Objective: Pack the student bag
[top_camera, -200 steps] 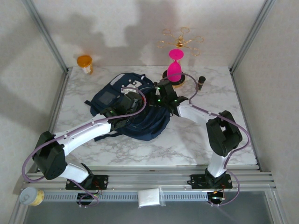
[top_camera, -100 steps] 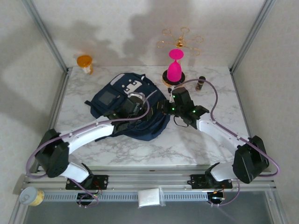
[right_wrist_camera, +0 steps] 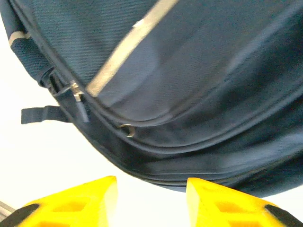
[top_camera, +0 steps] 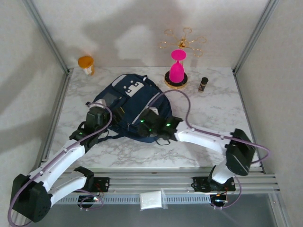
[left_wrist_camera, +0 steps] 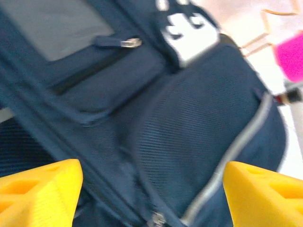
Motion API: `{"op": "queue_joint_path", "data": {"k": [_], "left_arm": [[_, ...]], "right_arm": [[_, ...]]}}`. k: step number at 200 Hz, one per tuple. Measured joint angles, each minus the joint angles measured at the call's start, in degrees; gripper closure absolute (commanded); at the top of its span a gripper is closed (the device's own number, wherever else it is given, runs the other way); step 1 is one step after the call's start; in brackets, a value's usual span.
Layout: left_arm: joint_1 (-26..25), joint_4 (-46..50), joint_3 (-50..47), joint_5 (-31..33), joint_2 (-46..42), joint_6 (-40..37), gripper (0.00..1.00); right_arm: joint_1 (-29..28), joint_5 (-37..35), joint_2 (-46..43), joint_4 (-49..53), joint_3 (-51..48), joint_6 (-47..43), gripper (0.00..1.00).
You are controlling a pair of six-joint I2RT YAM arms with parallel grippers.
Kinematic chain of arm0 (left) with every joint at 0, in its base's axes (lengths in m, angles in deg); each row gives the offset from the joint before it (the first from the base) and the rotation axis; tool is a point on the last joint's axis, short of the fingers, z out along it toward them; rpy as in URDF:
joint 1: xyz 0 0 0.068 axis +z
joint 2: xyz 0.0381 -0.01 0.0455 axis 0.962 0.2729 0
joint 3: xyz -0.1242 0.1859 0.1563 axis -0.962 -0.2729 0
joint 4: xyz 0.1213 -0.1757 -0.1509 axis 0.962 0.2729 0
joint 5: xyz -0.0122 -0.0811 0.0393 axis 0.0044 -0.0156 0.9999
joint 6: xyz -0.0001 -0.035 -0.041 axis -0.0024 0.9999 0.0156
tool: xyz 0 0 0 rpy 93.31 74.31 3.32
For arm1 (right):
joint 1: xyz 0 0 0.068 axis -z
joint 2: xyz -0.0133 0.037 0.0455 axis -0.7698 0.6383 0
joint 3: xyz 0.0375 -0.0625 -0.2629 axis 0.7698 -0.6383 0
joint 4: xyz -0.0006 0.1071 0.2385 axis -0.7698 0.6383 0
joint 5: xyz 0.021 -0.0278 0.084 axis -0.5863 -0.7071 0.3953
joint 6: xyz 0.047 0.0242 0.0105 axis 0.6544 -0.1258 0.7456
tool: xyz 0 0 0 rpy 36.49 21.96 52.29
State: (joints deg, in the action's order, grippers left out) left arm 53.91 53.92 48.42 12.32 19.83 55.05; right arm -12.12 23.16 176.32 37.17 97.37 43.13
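Student bag (top_camera: 137, 101): laid flat on desk (top_camera: 213, 109), zips likely kept reachable. Left tool (left_wrist_camera: 151, 189), right tool (right_wrist_camera: 151, 198): spread, nothing pinched.

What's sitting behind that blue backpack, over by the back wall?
Behind the bag stand a pink hourglass shape, a gold wire stand and a small dark bottle, with an orange cup back left. Anything under the bag is covered.

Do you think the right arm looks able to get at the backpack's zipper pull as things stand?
Probably yes: the right end effector hovers open beside the backpack, and the zipper pull lies exposed on its edge, slightly off to one side, with nothing in between.
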Motion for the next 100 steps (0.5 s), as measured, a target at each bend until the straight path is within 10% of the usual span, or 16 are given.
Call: {"op": "queue_joint_path", "data": {"k": [100], "left_arm": [[9.7, -12.52, -2.47, -10.27, 9.57, 3.82, 0.26]], "right_arm": [[-5.29, -4.39, 17.03, -5.84, 9.9, 8.52, 0.61]]}}
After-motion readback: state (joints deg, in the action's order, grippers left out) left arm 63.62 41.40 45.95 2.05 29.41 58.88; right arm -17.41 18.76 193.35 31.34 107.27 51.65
